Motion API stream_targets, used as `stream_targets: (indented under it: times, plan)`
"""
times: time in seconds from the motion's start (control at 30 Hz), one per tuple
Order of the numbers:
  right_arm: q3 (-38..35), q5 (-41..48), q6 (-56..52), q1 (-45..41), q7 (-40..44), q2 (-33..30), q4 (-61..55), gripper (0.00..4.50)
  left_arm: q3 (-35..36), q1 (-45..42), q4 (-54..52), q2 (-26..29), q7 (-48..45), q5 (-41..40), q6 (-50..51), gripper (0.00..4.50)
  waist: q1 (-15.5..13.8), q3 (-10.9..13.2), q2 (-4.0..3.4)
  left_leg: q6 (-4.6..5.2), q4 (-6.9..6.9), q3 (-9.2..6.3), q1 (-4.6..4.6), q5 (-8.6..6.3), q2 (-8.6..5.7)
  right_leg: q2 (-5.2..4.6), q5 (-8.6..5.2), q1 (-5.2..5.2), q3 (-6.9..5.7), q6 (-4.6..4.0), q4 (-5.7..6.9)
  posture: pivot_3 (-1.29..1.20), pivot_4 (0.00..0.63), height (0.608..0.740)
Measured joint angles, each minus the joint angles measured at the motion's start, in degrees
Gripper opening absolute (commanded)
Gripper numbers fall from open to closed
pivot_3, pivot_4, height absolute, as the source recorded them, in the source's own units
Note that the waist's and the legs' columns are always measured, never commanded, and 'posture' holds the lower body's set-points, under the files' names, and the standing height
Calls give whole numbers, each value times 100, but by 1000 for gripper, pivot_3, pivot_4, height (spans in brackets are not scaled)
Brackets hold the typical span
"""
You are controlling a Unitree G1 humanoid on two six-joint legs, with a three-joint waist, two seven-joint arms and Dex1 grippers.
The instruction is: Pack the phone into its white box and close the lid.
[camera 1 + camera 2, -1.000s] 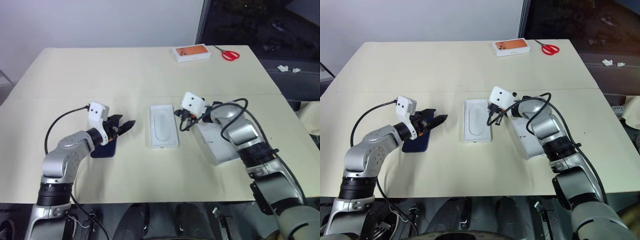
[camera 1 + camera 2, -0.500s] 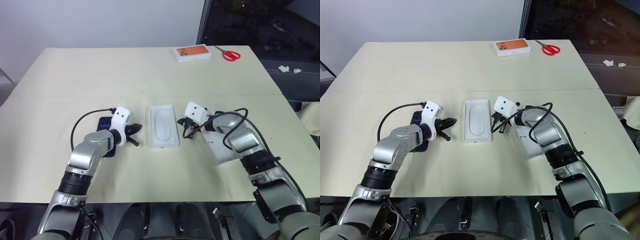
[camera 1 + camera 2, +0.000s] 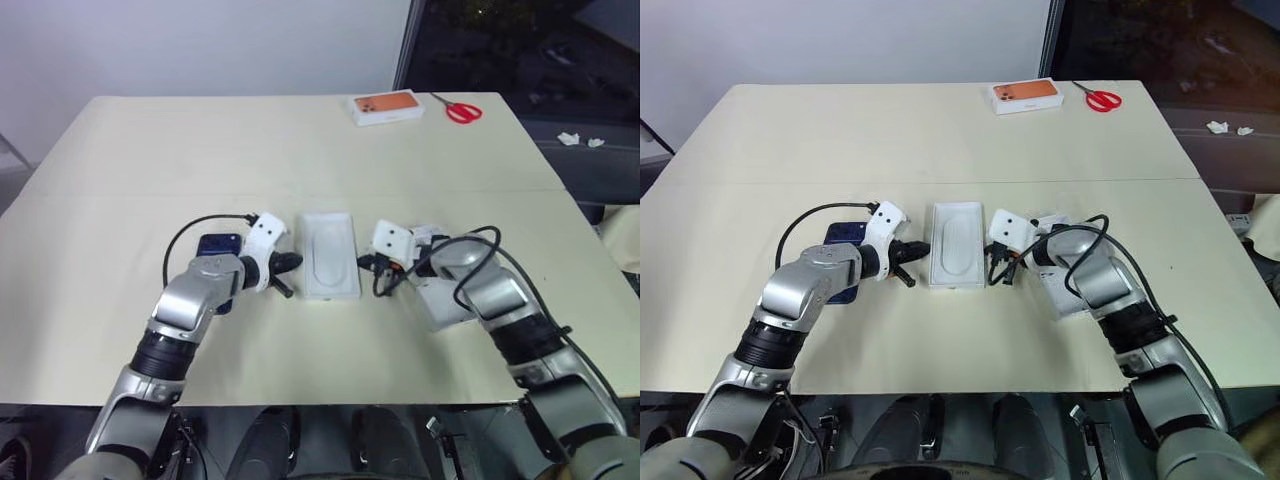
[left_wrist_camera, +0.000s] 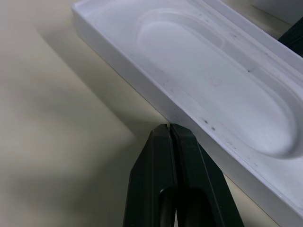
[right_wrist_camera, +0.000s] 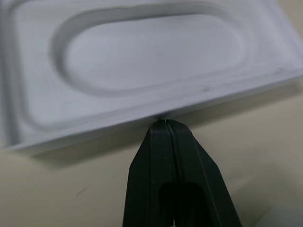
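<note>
Two grippers at work beside a white tray (image 3: 330, 255) with an oval recess pressed into its floor, one on each long side. Left gripper (image 4: 169, 127): black fingers pressed together, nothing between them, tips low on the table (image 3: 250, 150) at the foot of the tray's left wall; touching or just short of it, cannot tell. Right gripper (image 5: 164, 124): fingers likewise together and empty, tips up against the tray's right wall near its lower edge. Tray flat on the table, centred between the two arms, long axis running near to far, nothing in it. Phone (image 3: 213, 245): dark navy, flat on the table left of the tray and apart from it, partly hidden beneath the left arm, held by neither gripper. White cardboard piece (image 3: 440, 305) right of the tray, under the right forearm, largely covered; whether box or lid, cannot tell. Orange-topped box (image 3: 383, 105) and red-handled scissors (image 3: 460, 108) side by side at the far right edge of the table, well apart from the working area.
</note>
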State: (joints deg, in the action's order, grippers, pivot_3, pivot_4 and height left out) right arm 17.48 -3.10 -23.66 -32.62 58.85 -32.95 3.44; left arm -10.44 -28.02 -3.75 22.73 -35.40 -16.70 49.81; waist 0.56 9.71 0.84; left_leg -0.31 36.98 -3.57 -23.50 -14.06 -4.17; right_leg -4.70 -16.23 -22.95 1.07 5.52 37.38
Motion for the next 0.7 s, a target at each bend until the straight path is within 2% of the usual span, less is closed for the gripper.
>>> stream_targets:
  times: [0.27,0.4,0.7]
  plan:
    - [-12,371,-534,435,498,-564,-1003,0,-56,395,-690,235,-385,-279,408,111,5,0,0,32,-1,-1,2,-19,3,-1,0,1,1,0,-3,0,150,740]
    - [-23,359,-507,440,388,-629,-955,0,-95,563,-1003,312,-485,-424,593,111,4,0,0,32,0,-1,2,-19,3,-2,0,2,2,0,-4,0,150,740]
    - [-25,347,-451,424,427,-652,-884,0,-27,570,-982,329,-498,-525,609,111,0,1,1,33,0,-1,2,-20,3,-3,0,4,1,0,-7,0,150,740]
